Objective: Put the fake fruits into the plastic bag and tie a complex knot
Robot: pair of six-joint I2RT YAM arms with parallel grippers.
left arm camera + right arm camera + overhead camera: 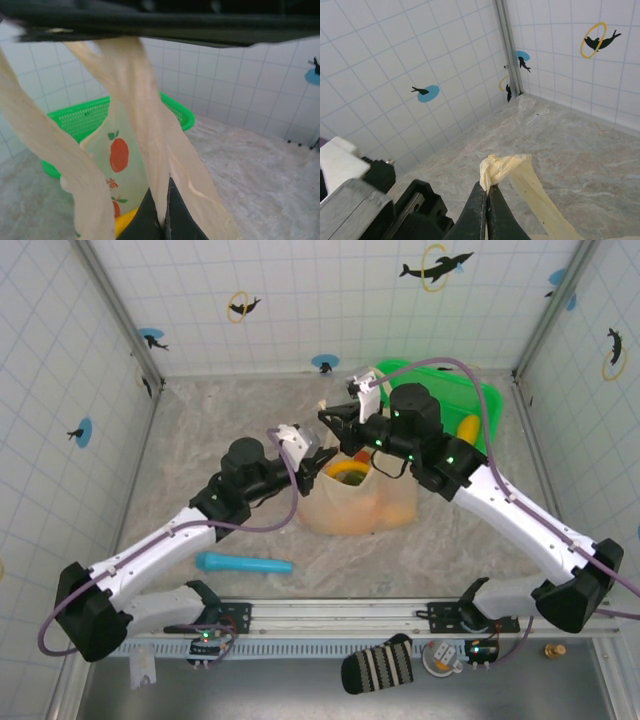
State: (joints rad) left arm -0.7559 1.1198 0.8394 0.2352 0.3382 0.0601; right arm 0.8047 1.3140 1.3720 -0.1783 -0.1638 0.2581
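Note:
The cream-yellow plastic bag (pixel 358 505) stands at the table's centre, fake fruits (pixel 350 475) showing at its mouth and orange shapes through its side. One yellow fruit (pixel 468 427) lies in the green basket. My left gripper (pixel 321 453) is at the bag's upper left, shut on a handle strip (pixel 150 150); in the left wrist view the left gripper (pixel 165 222) pinches that strip, with the printed bag wall (pixel 119 155) behind. My right gripper (pixel 332 420) is above the bag's mouth; in the right wrist view the right gripper (pixel 487 190) is shut on the other handle's bunched end (pixel 505 167).
A green plastic basket (pixel 490 400) sits at the back right, just behind the bag, also seen as the basket (pixel 85 120) from the left wrist. A blue tube (pixel 243 563) lies at the front left. Tiled walls close in three sides. The two wrists are close together above the bag.

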